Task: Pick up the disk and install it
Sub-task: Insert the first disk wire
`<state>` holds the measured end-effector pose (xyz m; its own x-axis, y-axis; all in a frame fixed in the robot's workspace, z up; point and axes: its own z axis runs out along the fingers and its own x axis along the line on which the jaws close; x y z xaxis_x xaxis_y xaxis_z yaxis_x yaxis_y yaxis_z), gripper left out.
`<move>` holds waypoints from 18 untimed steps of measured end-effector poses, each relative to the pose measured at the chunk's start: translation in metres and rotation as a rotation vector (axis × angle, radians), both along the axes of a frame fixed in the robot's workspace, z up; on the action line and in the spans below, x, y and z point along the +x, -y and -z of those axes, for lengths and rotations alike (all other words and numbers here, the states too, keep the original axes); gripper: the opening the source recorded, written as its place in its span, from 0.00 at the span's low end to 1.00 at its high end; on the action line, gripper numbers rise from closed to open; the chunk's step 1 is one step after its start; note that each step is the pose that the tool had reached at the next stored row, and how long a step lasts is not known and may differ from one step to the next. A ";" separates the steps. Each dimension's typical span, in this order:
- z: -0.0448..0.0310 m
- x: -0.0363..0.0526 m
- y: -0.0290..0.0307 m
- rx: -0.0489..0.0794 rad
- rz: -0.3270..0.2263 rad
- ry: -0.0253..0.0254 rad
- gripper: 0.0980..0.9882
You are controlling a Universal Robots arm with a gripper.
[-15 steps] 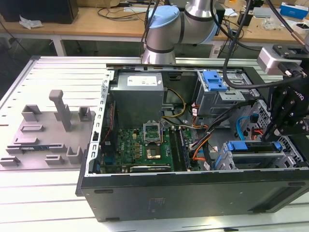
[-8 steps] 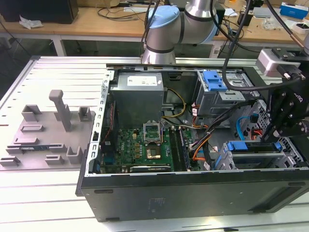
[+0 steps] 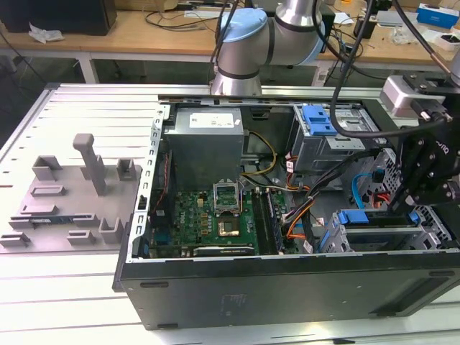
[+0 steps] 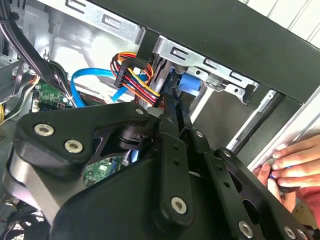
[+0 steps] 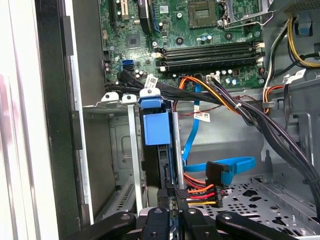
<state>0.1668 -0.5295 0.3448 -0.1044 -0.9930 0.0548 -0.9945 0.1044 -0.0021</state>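
The disk (image 5: 167, 160) stands on edge in the grey metal drive cage (image 5: 125, 150) at the front corner of the open computer case (image 3: 287, 295), and most of it is hidden: in the first wrist view only a thin dark edge and its blue plastic end tab (image 5: 156, 127) show between the cage's rails, with no label visible. In the exterior view its blue tabs (image 3: 353, 216) peek from the cage under the black arm head. The pincer (image 5: 172, 200) sits at the disk's lower edge, its black fingers (image 5: 192, 220) close on either side of that edge, but whether they actually clamp it I cannot tell. One bundle of red, yellow and orange wires with a black plug (image 5: 200, 192) lies just beside the disk, and one blue flat cable (image 5: 225, 167) loops near it. One green motherboard (image 3: 208, 215) lies further in. A person's hands are beyond the case in the second wrist view, partly cut off.
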 end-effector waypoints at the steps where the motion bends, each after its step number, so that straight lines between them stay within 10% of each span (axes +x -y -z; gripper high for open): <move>1: 0.0005 0.0000 0.0000 0.000 0.000 0.0000 0.07; 18: 0.0084 0.0001 0.0013 0.000 0.000 0.0001 0.07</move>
<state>0.1668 -0.5308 0.3365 -0.1044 -0.9930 0.0550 -0.9945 0.1044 -0.0022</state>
